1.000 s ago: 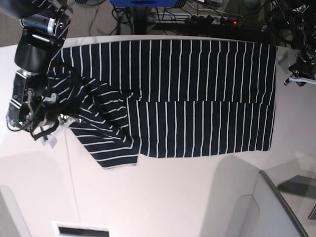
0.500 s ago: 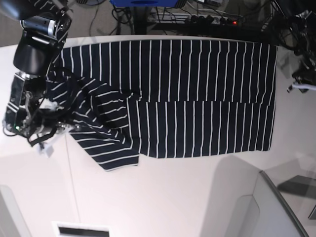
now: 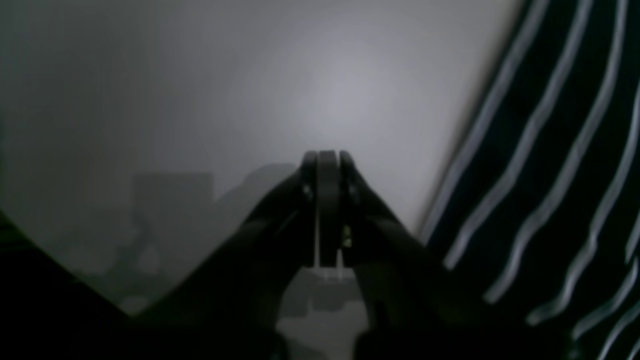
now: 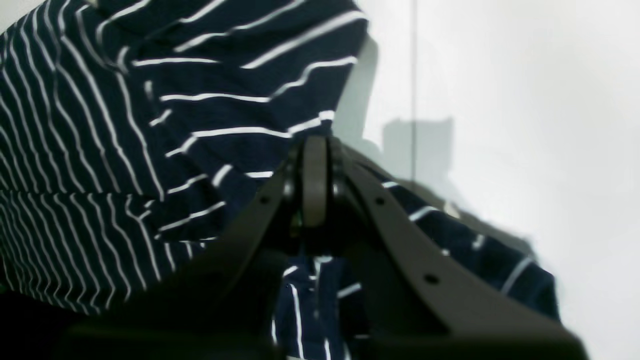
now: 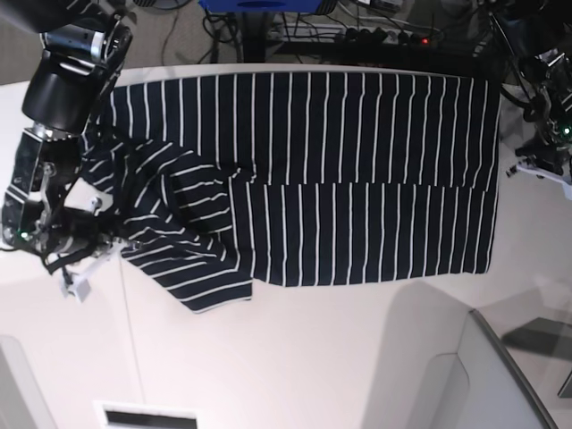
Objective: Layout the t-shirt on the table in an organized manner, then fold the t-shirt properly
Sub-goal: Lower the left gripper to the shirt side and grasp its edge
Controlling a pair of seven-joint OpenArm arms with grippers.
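A: Since a second ago the right gripper (image 5: 76, 259) has closed on the sleeve end; the shirt (image 5: 357, 179) body has not shifted. The left gripper (image 5: 536, 165) has edged closer to the hem.

B: Fingers?

A: Nearest, in the right wrist view, the right gripper (image 4: 315, 190) has its jaws pressed together on a bunch of striped fabric. In the left wrist view, the left gripper (image 3: 327, 210) has jaws together or nearly so, nothing between them, over bare table (image 3: 250, 90), with the hem just beside.

B: Shirt position?

A: Spread along the far half of the table (image 5: 295, 357), body flat, one lengthwise crease across the middle. The sleeve end near the right gripper is crumpled and folded over itself.

B: Handling?

A: Judged light, limp, no stiffness; it drags easily on the smooth top and bunches where pinched. Best held at seams: sleeve cuff, shoulder, hem corners, pulling both ends taut.
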